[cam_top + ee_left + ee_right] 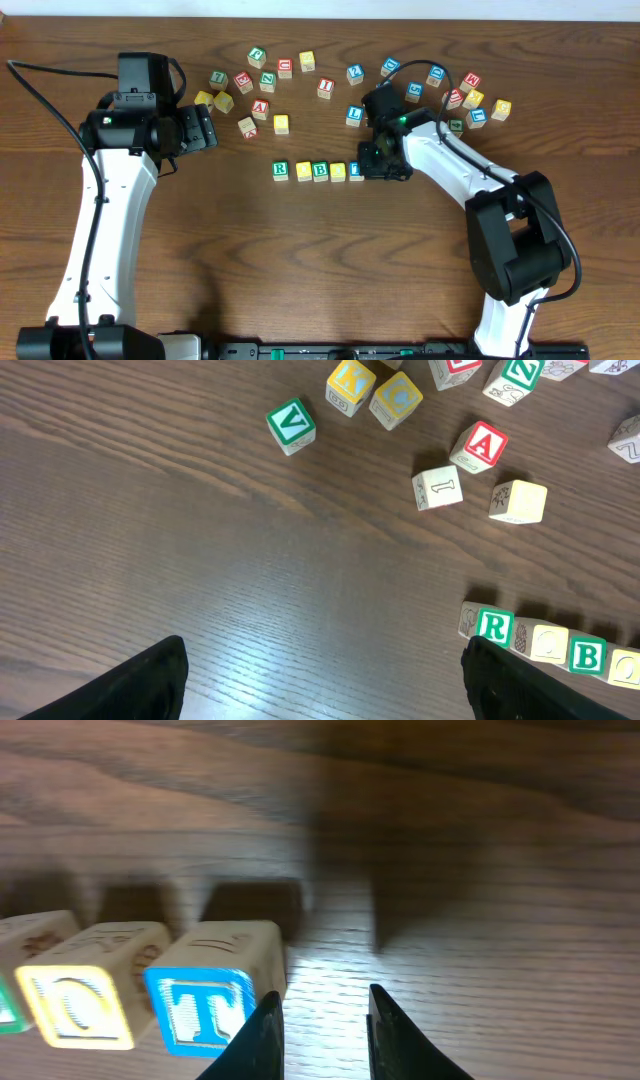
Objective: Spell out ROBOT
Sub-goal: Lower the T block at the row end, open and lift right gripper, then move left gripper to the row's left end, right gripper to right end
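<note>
The word looks all but spelt. On the dark wooden table (300,270), the green-lettered R wooden cube (281,171), a first yellow-faced wooden cube (303,170), the green-lettered B wooden cube (320,171), a second yellow-faced O wooden cube (75,1005) and the blue-lettered T wooden cube (205,1010) stand in one row near the middle, with the T at the 3 o'clock end. The right gripper (322,1010) sits low at 3 o'clock of the T. Its two black fingers are a narrow gap apart with only bare table between them, and the nearer finger is touching or just beside the T's side face; I cannot tell which. The step in hand seems to be settling the T. Any nudge should run straight toward 9 o'clock and gently, or the row may buckle or the T may twist. A withdrawal should rise straight up so the finger does not drag the cube. The left gripper (322,660) hangs toward 10 o'clock of the row, its fingers wide apart and empty, clear of the work. Loose cubes lie toward 12 o'clock, among them the red-lettered A wooden cube (482,445) and the green-lettered V wooden cube (291,424), apart from the row. Nothing appears to block the right arm's way out.
</note>
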`<state>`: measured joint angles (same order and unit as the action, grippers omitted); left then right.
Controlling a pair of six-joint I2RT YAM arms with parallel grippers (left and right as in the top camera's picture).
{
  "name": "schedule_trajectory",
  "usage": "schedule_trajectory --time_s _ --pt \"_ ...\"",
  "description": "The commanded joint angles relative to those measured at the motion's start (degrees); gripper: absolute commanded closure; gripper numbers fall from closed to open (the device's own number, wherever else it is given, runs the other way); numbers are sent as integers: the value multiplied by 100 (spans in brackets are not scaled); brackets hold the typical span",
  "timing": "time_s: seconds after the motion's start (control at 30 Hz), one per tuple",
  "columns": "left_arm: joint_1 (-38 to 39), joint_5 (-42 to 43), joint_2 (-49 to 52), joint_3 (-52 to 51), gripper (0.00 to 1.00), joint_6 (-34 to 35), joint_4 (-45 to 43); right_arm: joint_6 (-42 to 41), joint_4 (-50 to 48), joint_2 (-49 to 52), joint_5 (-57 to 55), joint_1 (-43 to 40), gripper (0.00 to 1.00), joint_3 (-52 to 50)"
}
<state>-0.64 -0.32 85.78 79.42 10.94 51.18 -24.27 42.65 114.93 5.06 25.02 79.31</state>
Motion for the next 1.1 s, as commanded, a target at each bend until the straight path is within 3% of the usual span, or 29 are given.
schedule_trajectory --time_s 0.0,0.4,0.6,0.67,0.73,0.8,1.07 --pt "-24 -9 39 -46 14 74 20 70 -76 98 114 133 78 -35" --pt "-17 286 59 -46 14 74 63 -11 -343 149 90 192 77 -35" --pt "83 487 310 -57 36 74 59 -11 -319 2 90 2 73 9" --pt "177 546 474 -57 51 74 44 -9 -280 -92 87 -79 71 28" --pt "306 551 673 -57 76 74 31 -9 -251 -219 90 -184 68 31" --pt "426 549 874 -57 88 74 13 -9 -212 -313 90 -267 64 31" --pt "804 549 1777 -57 92 72 -275 -9 -20 -435 92 -520 62 31"
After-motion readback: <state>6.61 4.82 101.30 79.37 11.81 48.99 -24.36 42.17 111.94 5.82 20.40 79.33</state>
